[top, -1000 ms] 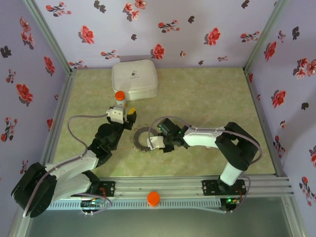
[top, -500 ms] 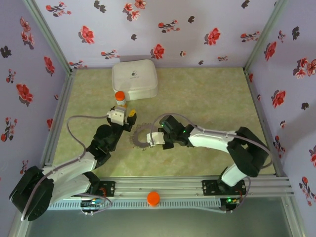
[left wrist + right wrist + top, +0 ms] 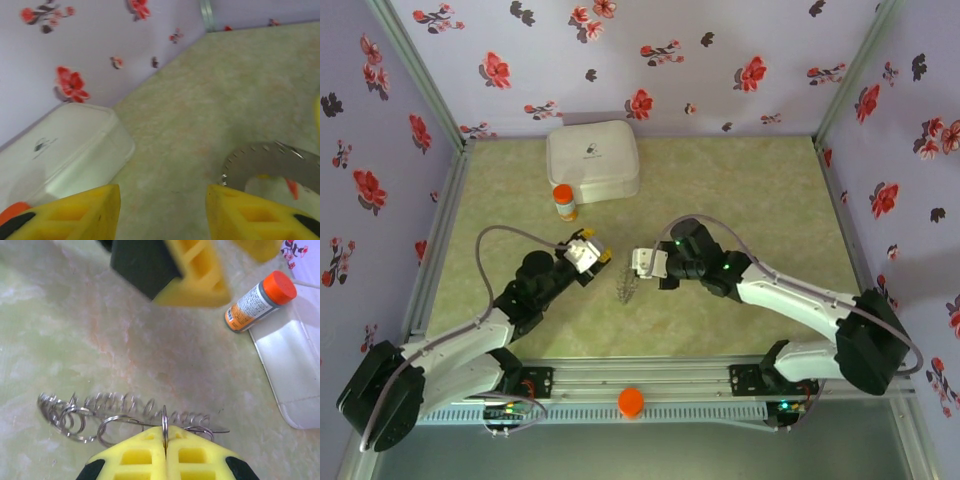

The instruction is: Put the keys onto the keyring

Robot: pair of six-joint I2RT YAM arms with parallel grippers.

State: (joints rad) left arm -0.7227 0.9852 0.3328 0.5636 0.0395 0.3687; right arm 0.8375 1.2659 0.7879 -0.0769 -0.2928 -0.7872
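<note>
Keyring (image 3: 125,406) coils, sharp from right wrist, sit clamped in closed right tool (image 3: 165,432); overhead, just dark tangle beside it. Left tool (image 3: 162,200) fingers apart.

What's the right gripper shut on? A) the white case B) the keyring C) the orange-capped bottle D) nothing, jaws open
B: in the right wrist view the right gripper is pinched shut on a thin wire loop of the keyring; the bottle stands apart by the white case.
</note>
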